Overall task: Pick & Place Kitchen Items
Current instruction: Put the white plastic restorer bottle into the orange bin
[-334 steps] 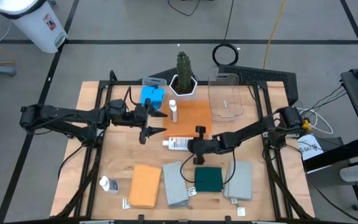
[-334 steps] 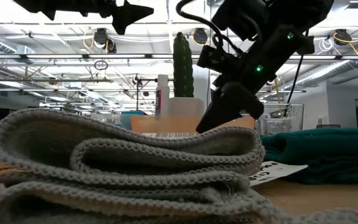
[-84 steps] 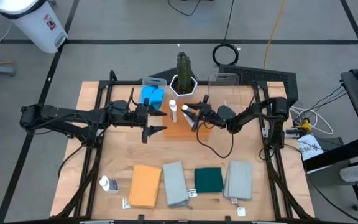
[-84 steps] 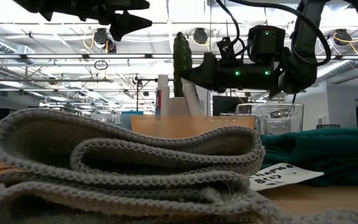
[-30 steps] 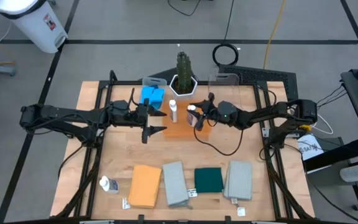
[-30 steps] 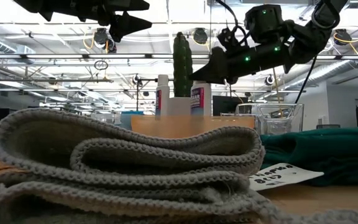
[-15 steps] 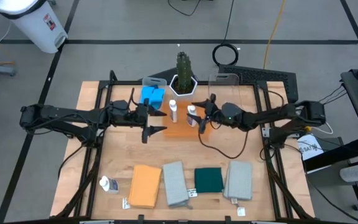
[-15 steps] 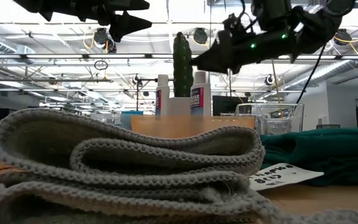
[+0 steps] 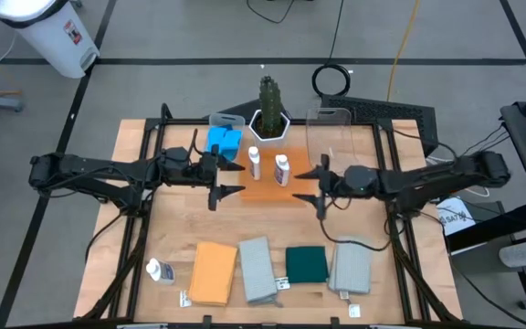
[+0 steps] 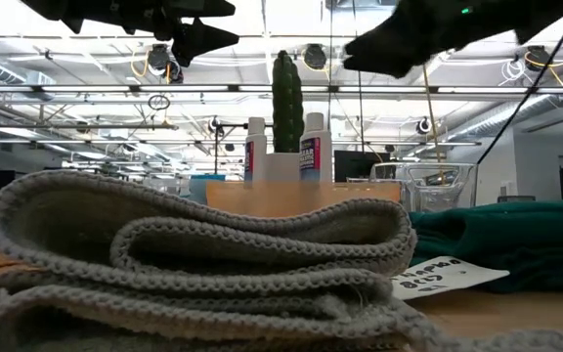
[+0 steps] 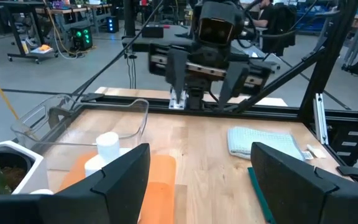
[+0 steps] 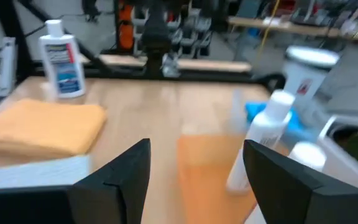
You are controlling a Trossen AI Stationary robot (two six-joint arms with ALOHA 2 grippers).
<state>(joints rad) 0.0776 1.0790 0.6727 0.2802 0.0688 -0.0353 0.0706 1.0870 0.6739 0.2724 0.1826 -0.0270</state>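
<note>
- On the orange tray: two white bottles standing upright, side by side.
- Clear bin: looks empty.
- Right gripper hangs over the tray's edge, fingers spread, holding nothing.
- Left gripper: fingers apart too.

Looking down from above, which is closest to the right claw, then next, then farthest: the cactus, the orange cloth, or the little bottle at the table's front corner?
From the right claw:
1. Green cactus in its white pot, at the table's back edge.
2. Folded orange cloth, in the front row, left end.
3. Small white bottle, standing at the front left corner.
</note>
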